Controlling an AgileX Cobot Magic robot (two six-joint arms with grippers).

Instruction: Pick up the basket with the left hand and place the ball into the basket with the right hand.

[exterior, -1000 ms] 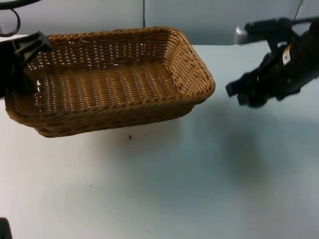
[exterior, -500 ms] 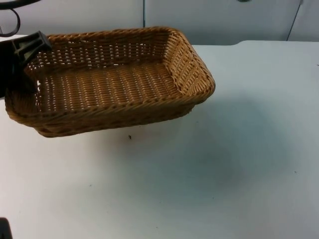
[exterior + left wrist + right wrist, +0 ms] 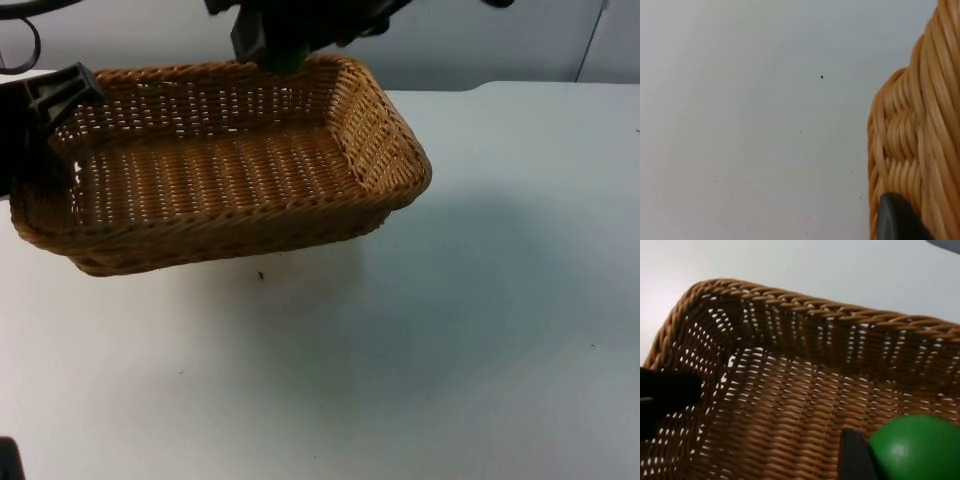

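A woven brown basket (image 3: 220, 170) hangs tilted a little above the white table, casting a shadow under it. My left gripper (image 3: 48, 100) is shut on its left rim; the wicker wall (image 3: 920, 140) and one black fingertip (image 3: 895, 220) show in the left wrist view. My right gripper (image 3: 268, 42) hovers over the basket's far rim. It is shut on a green ball (image 3: 915, 450), with a black fingertip (image 3: 854, 455) beside the ball. Under the ball lies the basket's bare woven floor (image 3: 775, 415).
The white table (image 3: 450, 330) stretches open in front of and to the right of the basket. A grey partition wall (image 3: 450, 40) closes off the back. Small dark specks (image 3: 260, 275) dot the table surface.
The right arm left the table's right side, went out of the top view, and now hangs over the basket's far rim. The basket and left gripper have stayed put.
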